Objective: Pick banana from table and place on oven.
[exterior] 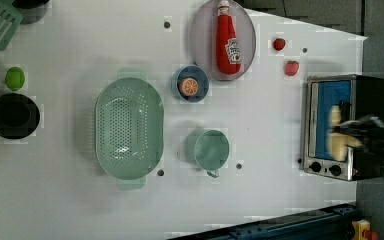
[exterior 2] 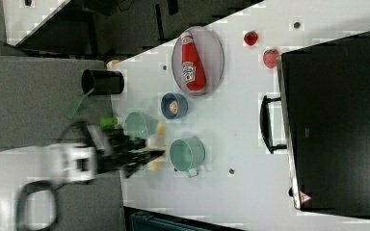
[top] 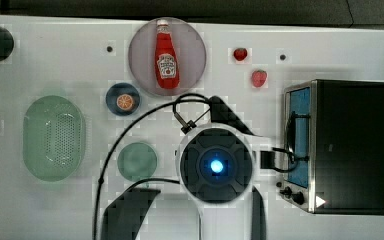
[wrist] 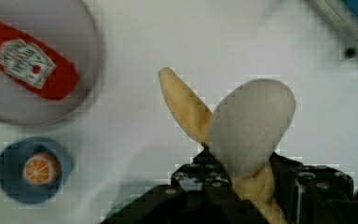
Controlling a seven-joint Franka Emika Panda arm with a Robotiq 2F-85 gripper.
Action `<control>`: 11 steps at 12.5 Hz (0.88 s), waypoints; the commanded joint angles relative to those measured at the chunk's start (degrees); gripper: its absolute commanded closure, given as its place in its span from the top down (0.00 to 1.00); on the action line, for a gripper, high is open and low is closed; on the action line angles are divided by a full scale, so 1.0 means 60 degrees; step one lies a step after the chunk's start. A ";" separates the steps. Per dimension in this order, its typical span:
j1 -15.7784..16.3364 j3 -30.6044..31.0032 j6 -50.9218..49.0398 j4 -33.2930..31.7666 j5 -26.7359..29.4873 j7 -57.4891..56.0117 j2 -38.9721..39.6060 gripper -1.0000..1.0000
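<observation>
Fingers (wrist: pixel 242 186) clamped on banana (wrist: pixel 251 126) | arm raised above table (top: pixel 55 60) | beside oven (top: pixel 352 145) door

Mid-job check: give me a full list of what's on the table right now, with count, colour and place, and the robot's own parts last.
table: 1, white, under everything
oven: 1, black top, silver frame, blue glass door, the top view's right
plate: 1, grey, far edge in the left view
ketchup bottle: 1, red, lying on the plate
strawberries: 2, red, between plate and oven
small bowl: 1, blue, holding an orange slice
colander: 1, pale green, mid table
cup: 1, teal, beside the colander
lime: 1, green, the left view's left
black pot: 1, below the lime
banana: 1, peeled, cream and yellow, held off the table
hand: 1, black, shut on the banana
</observation>
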 commanded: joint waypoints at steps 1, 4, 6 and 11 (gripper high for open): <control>-0.0039 -0.0083 -0.1481 0.1653 0.0184 0.0019 0.0177 0.27; -0.0223 -0.0540 -0.1656 0.2513 0.0154 -0.0090 0.0714 0.27; -0.0338 -0.1241 -0.1553 0.2777 0.0153 -0.1012 0.1188 0.27; -0.0576 -0.3721 -0.0814 0.3096 0.0143 -0.5082 0.2410 0.27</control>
